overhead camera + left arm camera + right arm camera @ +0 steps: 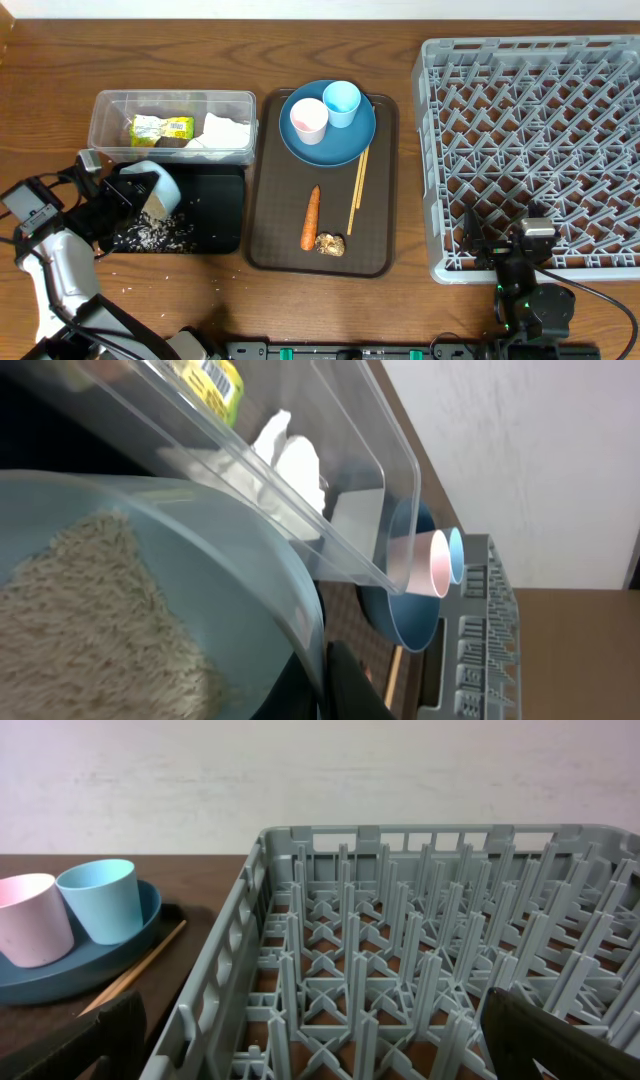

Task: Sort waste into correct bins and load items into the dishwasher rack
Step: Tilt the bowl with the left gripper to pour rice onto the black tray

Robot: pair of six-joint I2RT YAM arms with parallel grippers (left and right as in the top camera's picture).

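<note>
Brown wooden counter [300, 40] fills my overhead feed, with a plain pale wall behind it in the wrist views.

Counting from the left, I see two bins. One is a clear tub [170, 95] holding one yellow-green wrapper [160, 128] and one white napkin [225, 130]. Just in front of it is one black tray [220, 215] with loose rice [150, 233] scattered across it.

One brown serving tray [270, 230] sits mid-counter. It carries one blue plate [355, 140] with two cups on it, a pink cup [308, 120] and a light blue cup [341, 102], touching each other. Chopsticks [357, 190], which I read as two lying close together, run from the plate's edge toward the front. Beside them lie one carrot stick [311, 218] and one brown lump [331, 244] at its tip.

One grey rack [425, 150] takes up the right side.

My left gripper [135, 190] reaches in low from the left edge, fingers clenched on the rim of the single bowl [160, 190]. The bowl is tipped steeply over the black tray with rice inside it.

My right gripper [505, 240] sits at the rack's front edge, aimed level across the pegs, its fingers [560, 1040] spread wide and holding nothing.
</note>
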